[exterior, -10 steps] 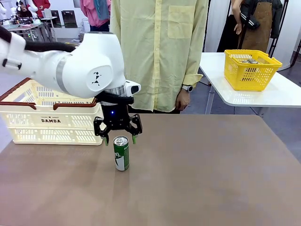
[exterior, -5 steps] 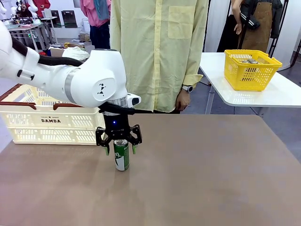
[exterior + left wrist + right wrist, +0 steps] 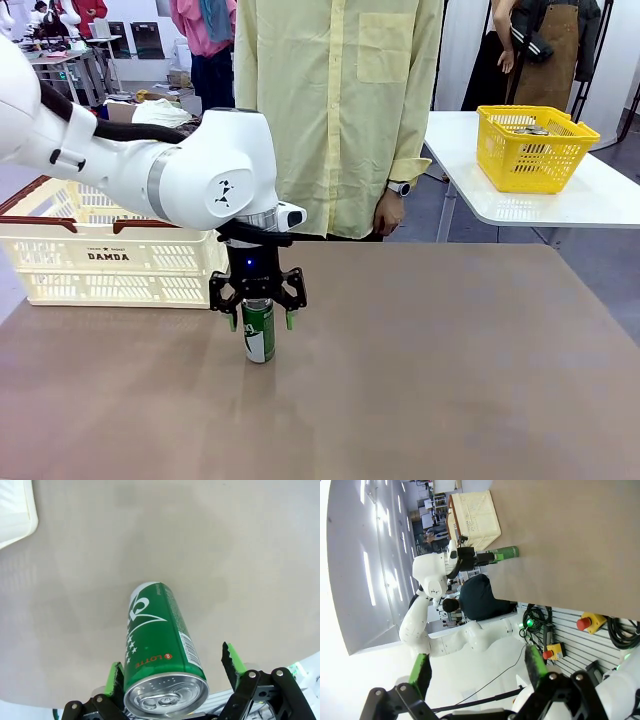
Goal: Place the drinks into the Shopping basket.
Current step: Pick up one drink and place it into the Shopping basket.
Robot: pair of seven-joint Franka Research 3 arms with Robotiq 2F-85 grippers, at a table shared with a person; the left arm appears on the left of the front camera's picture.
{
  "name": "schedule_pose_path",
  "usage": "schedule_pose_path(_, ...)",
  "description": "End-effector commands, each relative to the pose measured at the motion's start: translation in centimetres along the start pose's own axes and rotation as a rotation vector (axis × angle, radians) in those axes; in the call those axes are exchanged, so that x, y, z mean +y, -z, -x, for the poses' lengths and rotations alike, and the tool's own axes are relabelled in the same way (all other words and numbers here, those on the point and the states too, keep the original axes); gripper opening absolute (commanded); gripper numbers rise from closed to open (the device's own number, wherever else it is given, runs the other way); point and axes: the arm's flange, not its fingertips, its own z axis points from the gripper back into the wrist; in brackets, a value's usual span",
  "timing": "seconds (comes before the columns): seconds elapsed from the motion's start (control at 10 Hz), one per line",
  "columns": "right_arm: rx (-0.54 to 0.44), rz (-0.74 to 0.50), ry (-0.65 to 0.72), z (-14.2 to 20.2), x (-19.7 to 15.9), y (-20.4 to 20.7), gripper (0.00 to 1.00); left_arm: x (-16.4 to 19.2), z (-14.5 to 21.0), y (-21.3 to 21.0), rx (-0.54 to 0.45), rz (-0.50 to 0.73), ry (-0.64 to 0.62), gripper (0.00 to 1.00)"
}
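- Green drink can [image 3: 258, 342] stands upright on the worktop [image 3: 450, 380], just in front of the right end of the Shopping basket [image 3: 110, 275].
- Left claw [image 3: 261, 321] hangs wide open around the can's top, one pad on each side.
- Right claw [image 3: 477, 665], well away from the basket, is spread open and holds nothing.

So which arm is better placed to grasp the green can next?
Left. The left gripper is open around the top of the upright can, a pad on each side, with the basket close by. The right gripper hangs open, far from the can.
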Motion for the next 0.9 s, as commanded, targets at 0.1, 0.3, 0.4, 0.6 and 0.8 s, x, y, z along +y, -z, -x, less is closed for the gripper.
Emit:
schedule_pose_path(0.1, -0.003, -0.014, -0.005, 0.03, 0.43, -0.2, 1.0, -0.45, -0.07, -0.29, -0.041, -0.047, -0.014, 1.0)
schedule_pose_path(0.3, -0.003, -0.014, -0.005, 0.03, 0.43, -0.2, 1.0, -0.51, -0.22, -0.51, -0.039, -0.052, -0.008, 0.88)
schedule_pose_path(0.4, -0.003, -0.014, -0.005, 0.03, 0.43, -0.2, 1.0, -0.53, -0.28, -0.53, -0.044, -0.06, -0.006, 0.28)
schedule_pose_path(0.6, -0.003, -0.014, -0.005, 0.03, 0.43, -0.2, 1.0, -0.5, -0.38, -0.45, -0.048, -0.073, -0.006, 0.0)
schedule_pose_path(0.8, -0.003, -0.014, -0.005, 0.03, 0.43, -0.2, 1.0, -0.29, -0.46, -0.36, -0.051, -0.087, -0.013, 0.0)
